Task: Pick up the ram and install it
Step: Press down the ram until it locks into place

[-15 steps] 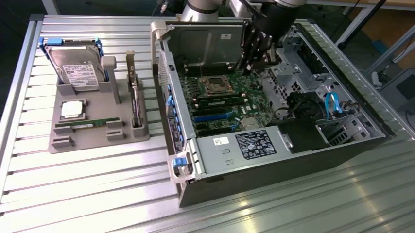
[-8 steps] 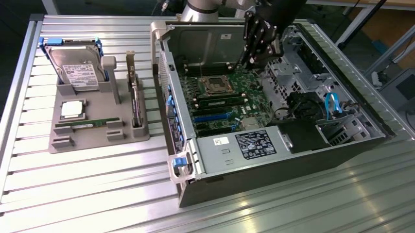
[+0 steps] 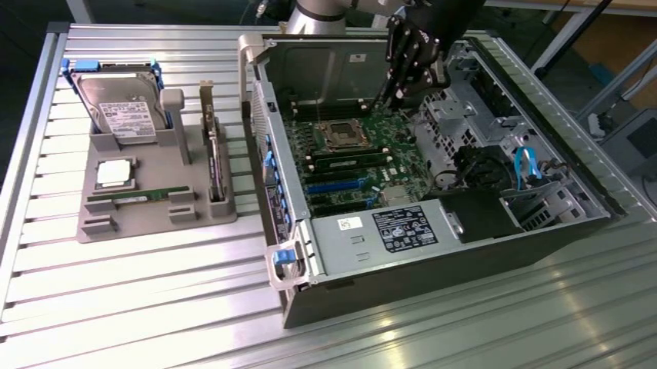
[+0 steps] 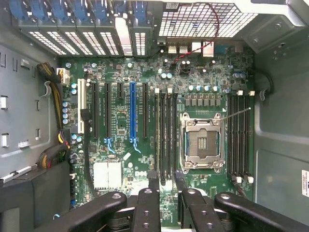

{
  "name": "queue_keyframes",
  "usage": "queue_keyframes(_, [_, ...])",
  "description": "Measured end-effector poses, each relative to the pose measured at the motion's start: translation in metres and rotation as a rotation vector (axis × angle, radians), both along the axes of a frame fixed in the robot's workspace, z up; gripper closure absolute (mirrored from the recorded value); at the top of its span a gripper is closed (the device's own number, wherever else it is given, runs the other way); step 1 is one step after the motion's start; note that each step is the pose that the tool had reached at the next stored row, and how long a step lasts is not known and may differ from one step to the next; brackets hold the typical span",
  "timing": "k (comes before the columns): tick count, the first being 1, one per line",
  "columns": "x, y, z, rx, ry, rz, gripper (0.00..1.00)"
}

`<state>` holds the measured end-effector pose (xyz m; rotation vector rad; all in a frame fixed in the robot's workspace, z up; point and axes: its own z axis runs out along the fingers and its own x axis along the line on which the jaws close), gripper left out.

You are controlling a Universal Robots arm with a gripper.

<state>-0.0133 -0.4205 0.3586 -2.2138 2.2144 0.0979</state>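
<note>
Fingers [image 4: 146, 205] only partly open, nothing between them. The gripper [image 4: 166, 180] hangs over the motherboard [image 4: 111, 72] inside the open computer case [image 3: 411, 300].

Wrist view gives the board close up: empty processor socket [image 4: 202, 145], dark memory slots [image 4: 164, 140] just beside it, one blue card slot [image 4: 133, 113].

Exterior view gives the wider scene. The ram [image 3: 138, 195] lies in a groove of the grey tray [image 3: 154, 224] on the table [image 3: 103, 307], well apart from the gripper. Its long axis runs across the tray, from the exterior view's left to its right.

A processor chip [image 3: 113, 173] sits just beyond it and a hard drive [image 3: 123, 108] stands farther back. An expansion card [image 3: 214, 157] stands on edge near the ram's right-hand end.

The case's side wall [image 3: 261, 146] stands between tray and board.

A green strip [image 3: 344, 163] by the socket may be a seated stick; cannot tell.
</note>
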Motion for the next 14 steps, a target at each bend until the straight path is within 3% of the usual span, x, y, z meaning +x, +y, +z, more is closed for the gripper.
queue_keyframes(10, [0.0000,0.0000,0.0000,0.0000,0.0000,0.000,0.75])
queue_keyframes(12, [0.0000,0.0000,0.0000,0.0000,0.0000,0.000,0.90])
queue_keyframes(14, [0.0000,0.0000,0.0000,0.0001,0.0000,0.000,0.90])
